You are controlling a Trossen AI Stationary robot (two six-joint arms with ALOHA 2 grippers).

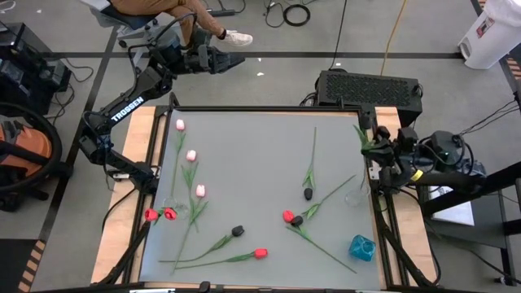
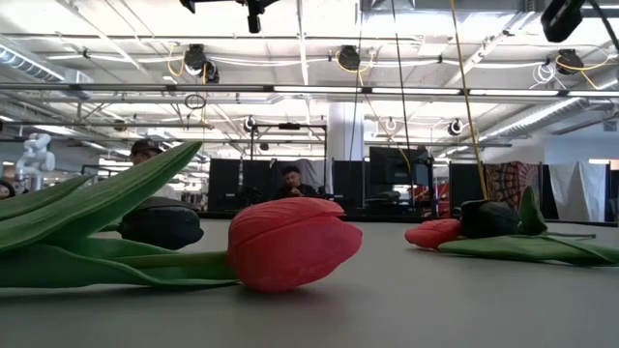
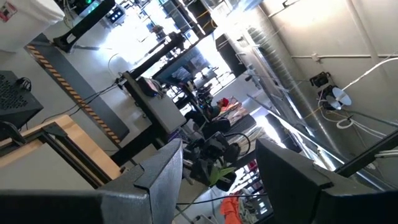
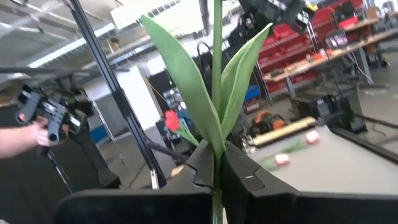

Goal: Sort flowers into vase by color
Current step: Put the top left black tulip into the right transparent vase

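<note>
Right gripper (image 4: pixel 214 163) pressed together on a green tulip stem (image 4: pixel 216 74) — clamped just under the leaves so the flower stands upright for a vase, at the bench (image 1: pixel 252 155) edge. Left gripper (image 3: pixel 217 177) spread, holding nothing — parked high beyond the far corner. Most remaining tulips (image 1: pixel 244 256) lying flat on the bench, well apart from both grippers; blue vase (image 1: pixel 361 247) near the right one.

Pink tulips (image 1: pixel 190 155) are laid flat along the table's left side, red heads (image 1: pixel 160 214) below them. Black and red blooms (image 1: pixel 293 218) are scattered lower centre. One green stem (image 4: pixel 216 93) is pinched upright at the right edge.
</note>
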